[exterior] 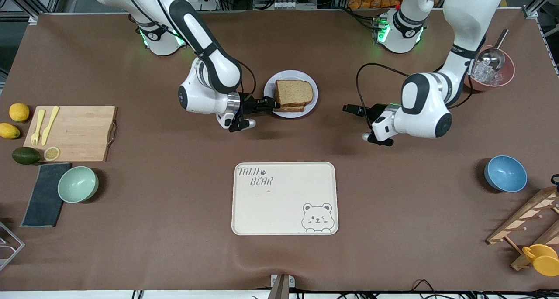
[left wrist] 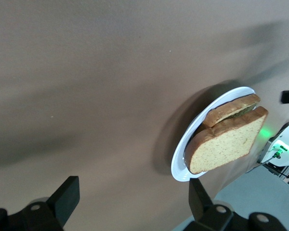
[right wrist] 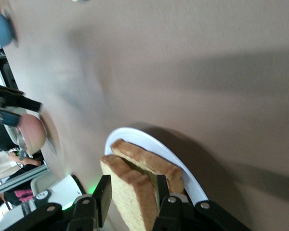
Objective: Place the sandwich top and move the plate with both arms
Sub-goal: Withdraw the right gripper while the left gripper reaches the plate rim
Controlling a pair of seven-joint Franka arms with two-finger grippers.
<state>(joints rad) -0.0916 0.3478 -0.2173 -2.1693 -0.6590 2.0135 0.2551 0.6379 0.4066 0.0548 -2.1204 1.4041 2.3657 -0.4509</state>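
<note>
bear tray [exterior: 284, 198] sat low centre, bare | left gripper [exterior: 352, 110] hung mid-frame over the table, fingers apart, holding nothing | right gripper [exterior: 270, 103] hung part open by the sandwich top [exterior: 294, 92] on the plate [exterior: 291, 94], upper centre

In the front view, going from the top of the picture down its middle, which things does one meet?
Plate with the sandwich top on it, the right gripper near its edge → bear tray.
</note>
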